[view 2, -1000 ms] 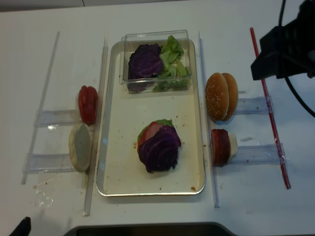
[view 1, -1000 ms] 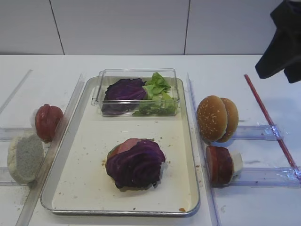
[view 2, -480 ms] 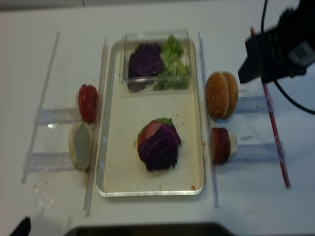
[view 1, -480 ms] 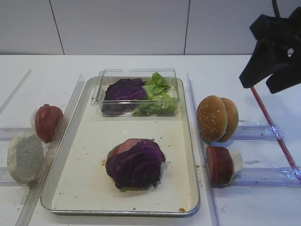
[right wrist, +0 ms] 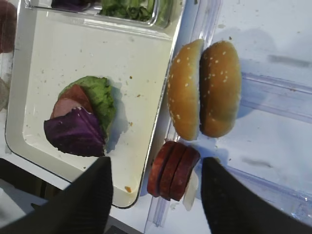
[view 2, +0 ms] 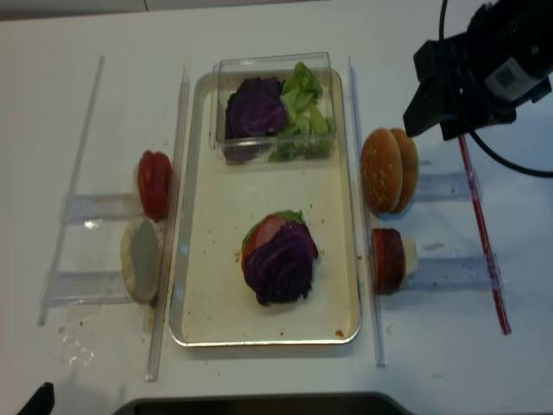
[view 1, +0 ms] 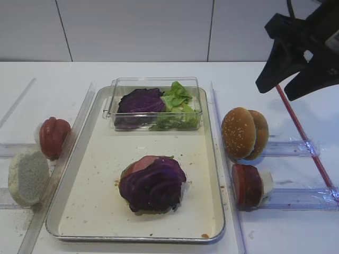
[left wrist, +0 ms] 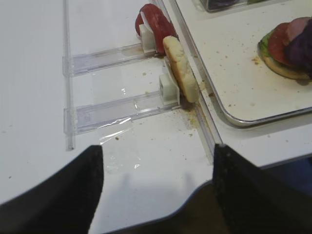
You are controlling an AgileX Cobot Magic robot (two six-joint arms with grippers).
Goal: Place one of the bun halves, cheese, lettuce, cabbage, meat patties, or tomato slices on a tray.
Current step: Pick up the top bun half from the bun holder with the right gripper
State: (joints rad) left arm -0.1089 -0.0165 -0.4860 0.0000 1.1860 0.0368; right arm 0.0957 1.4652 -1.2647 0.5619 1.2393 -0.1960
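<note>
Two sesame bun halves (view 1: 239, 132) (right wrist: 185, 95) stand on edge in a clear rack right of the tray (view 1: 95, 185). Meat patties (view 1: 247, 185) (right wrist: 173, 168) stand just in front of them. My right gripper (view 1: 276, 91) (right wrist: 156, 161) hangs open and empty, high above and behind the buns. On the tray lies a stack topped by a purple cabbage leaf (view 1: 153, 182), with lettuce (right wrist: 100, 95) under it. More cabbage (view 1: 140, 100) and lettuce (view 1: 177, 100) fill the clear box. Tomato slices (view 1: 54, 136) stand left of the tray. My left gripper (left wrist: 157, 148) is open over bare table near the front left.
A pale floury bun half (view 1: 27, 177) (left wrist: 180, 68) leans in the left rack in front of the tomato. A white slab (view 1: 267, 182) sits right of the patties. A red rod (view 1: 302, 132) lies along the right side. Clear rails flank the tray.
My right gripper has moved left and forward from the far right edge to above the area behind the buns. Nothing on the table has moved.
</note>
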